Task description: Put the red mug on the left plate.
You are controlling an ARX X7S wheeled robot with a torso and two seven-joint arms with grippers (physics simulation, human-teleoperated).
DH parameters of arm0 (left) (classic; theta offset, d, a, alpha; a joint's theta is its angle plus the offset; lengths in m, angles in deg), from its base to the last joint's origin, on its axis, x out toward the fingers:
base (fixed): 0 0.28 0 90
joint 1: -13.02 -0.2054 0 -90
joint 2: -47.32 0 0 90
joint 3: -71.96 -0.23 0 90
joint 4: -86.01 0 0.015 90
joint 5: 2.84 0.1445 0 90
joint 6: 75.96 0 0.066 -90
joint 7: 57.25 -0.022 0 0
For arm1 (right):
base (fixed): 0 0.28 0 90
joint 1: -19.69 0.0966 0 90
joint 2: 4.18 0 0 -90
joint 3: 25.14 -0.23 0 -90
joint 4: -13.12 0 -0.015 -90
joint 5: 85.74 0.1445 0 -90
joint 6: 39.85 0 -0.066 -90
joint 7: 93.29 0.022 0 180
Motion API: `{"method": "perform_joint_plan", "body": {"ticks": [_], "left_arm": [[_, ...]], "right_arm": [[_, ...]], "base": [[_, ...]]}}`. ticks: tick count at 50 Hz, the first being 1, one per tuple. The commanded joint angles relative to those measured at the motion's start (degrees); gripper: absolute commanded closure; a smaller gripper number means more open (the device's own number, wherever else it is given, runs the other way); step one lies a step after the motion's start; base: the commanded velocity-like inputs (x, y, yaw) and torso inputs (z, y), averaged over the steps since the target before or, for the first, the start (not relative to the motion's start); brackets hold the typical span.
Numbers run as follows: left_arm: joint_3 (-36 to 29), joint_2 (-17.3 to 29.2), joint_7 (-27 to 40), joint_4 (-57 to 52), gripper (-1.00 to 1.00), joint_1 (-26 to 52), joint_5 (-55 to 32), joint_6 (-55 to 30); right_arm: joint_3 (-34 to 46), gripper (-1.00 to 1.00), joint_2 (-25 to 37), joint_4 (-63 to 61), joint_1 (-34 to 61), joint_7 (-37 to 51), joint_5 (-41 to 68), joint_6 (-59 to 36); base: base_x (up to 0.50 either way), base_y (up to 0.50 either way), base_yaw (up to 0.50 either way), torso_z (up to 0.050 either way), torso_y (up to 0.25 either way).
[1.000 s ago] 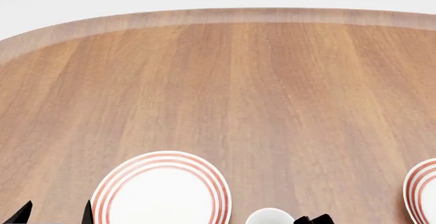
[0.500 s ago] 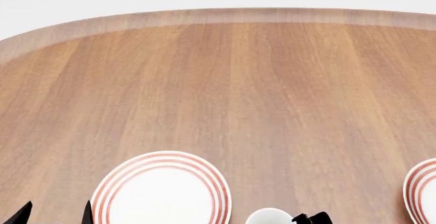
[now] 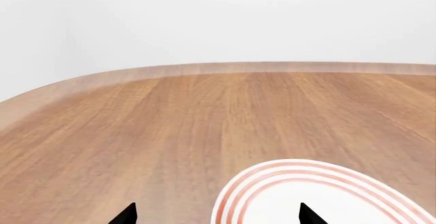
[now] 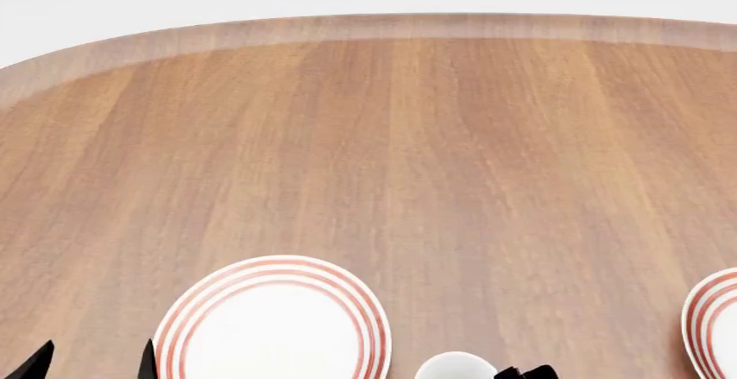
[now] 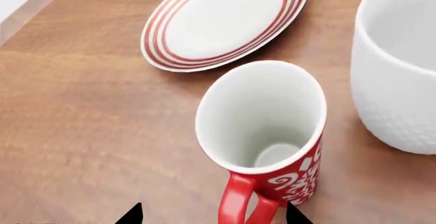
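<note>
Red mug (image 5: 269,137) stands upright on the wooden table (image 4: 381,154), white inside showing, handle turned toward the R wrist cam. R gripper (image 5: 208,215) sits just short of it: two black fingertips (image 5: 129,215) spread wide, either side of the handle, gripping nothing; touching the handle or not, can't tell. Plain white mug (image 5: 398,66) stands just beside the red one, not touching. A red-ringed plate (image 5: 225,20) lies flat beyond the red mug, a bit of bare wood between them. In head view the left plate (image 4: 273,323) lies near the table's near edge, w/ a second plate (image 4: 712,323) cut off at the frame's right, well apart. L gripper (image 3: 214,215) hovers just left of the left plate's rim (image 3: 235,196), tips apart, holding nothing. A white mug rim (image 4: 456,367) peeks in at head view's bottom edge; which mug, can't tell.
</note>
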Motion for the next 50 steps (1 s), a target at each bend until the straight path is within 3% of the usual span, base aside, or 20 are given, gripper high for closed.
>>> {"method": "perform_joint_plan", "body": {"ticks": [1,50], "left_arm": [[-0.22,0.15,0.16,0.09,-1.0,0.04,-0.22,0.15],[-1.18,0.78,0.9,0.31,-1.0,0.3,-0.99,0.38]], "right_arm": [[0.53,-1.0,0.19,1.51,0.46,-0.69,1.44,0.99],[2.89,-1.0,1.09,6.43,2.25,-2.49,5.51,3.76]], "base": [[0.0,0.0,0.0,0.0,0.0],[0.0,0.0,0.0,0.0,0.0]]}}
